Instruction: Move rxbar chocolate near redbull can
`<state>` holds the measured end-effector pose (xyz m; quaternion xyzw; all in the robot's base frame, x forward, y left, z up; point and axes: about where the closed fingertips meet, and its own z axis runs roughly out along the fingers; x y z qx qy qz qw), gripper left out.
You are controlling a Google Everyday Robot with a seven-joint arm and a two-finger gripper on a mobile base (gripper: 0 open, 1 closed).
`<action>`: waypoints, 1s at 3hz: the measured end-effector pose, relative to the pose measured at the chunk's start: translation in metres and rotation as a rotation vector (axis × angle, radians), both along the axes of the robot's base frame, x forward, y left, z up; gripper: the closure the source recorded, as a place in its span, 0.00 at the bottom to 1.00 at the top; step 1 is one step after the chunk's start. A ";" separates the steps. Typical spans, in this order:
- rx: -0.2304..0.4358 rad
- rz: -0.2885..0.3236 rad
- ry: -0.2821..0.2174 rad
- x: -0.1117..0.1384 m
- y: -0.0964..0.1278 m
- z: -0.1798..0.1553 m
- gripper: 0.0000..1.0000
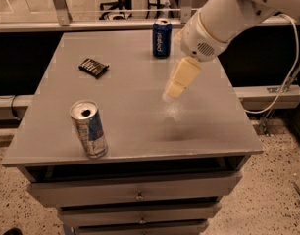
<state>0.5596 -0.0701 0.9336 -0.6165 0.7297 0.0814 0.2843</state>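
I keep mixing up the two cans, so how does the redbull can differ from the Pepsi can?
The redbull can is silver with blue panels; the Pepsi can is all dark blue. The redbull can stands at the table's front left, the Pepsi can near its back edge. The gripper hangs over the middle, nearer the Pepsi can. Both cans stand upright.

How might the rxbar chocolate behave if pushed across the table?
Lying flat, the rxbar chocolate probably slides, not rolls or tips. Its thin wrapper likely makes it light, hard to pinch. The gripper hovers above the table, away from the bar.
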 end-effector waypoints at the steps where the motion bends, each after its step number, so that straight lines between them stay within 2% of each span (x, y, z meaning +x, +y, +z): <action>1: 0.080 0.020 -0.016 0.031 0.035 -0.014 0.00; 2: 0.179 0.037 -0.021 0.073 0.082 -0.032 0.00; 3: 0.267 0.024 -0.020 0.120 0.134 -0.058 0.00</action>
